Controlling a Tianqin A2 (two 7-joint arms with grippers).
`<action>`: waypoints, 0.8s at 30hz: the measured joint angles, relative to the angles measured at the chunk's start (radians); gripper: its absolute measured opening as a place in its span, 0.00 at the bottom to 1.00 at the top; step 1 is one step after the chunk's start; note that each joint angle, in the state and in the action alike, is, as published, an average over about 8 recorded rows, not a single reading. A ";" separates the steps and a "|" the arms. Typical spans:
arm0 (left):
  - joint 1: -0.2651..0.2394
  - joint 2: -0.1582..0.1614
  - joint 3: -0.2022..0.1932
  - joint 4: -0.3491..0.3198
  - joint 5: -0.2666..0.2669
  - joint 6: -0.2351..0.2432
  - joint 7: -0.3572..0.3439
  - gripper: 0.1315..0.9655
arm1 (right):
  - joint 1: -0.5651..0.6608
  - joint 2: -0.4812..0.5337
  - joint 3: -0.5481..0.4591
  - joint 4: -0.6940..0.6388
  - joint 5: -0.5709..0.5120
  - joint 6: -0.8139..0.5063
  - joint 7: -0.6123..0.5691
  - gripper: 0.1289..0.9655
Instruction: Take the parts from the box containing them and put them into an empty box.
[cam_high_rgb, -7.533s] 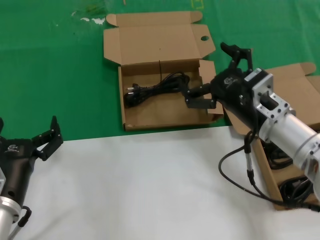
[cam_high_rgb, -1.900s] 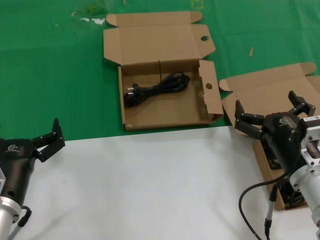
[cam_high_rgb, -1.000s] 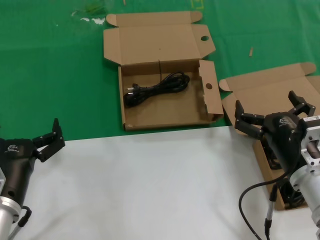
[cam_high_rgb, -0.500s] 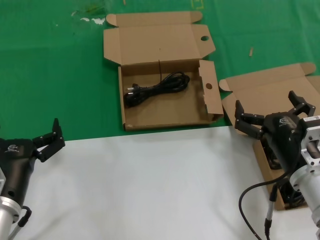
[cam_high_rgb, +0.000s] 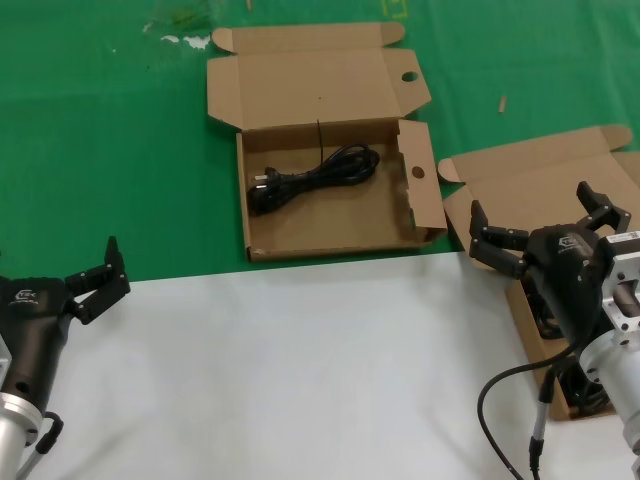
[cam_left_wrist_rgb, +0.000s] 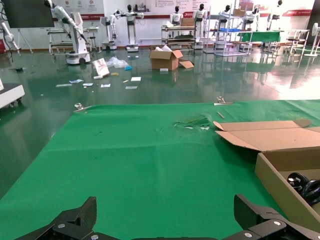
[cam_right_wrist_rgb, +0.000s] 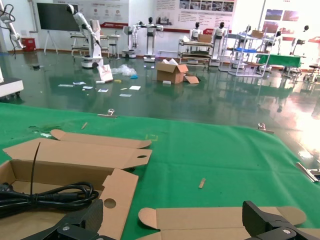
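Note:
A squarely seen cardboard box with round holes in its flaps stands open on the green mat, with one coiled black cord lying in it. A slanted cardboard box at the right holds more black cords, mostly hidden behind my right arm. My right gripper hangs open and empty over the slanted box's open lid. The right wrist view shows the holed box's flap, the cord and the slanted box's lid beyond the open gripper. My left gripper rests open at the near left.
A white sheet covers the near part of the table, the green mat the far part. In the left wrist view the open left gripper faces bare green mat, with the holed box off to one side.
My right gripper has drawn back from above the holed box to above the slanted box. Over the last two seconds nothing has moved.

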 joint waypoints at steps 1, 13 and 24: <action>0.000 0.000 0.000 0.000 0.000 0.000 0.000 1.00 | 0.000 0.000 0.000 0.000 0.000 0.000 0.000 1.00; 0.000 0.000 0.000 0.000 0.000 0.000 0.000 1.00 | 0.000 0.000 0.000 0.000 0.000 0.000 0.000 1.00; 0.000 0.000 0.000 0.000 0.000 0.000 0.000 1.00 | 0.000 0.000 0.000 0.000 0.000 0.000 0.000 1.00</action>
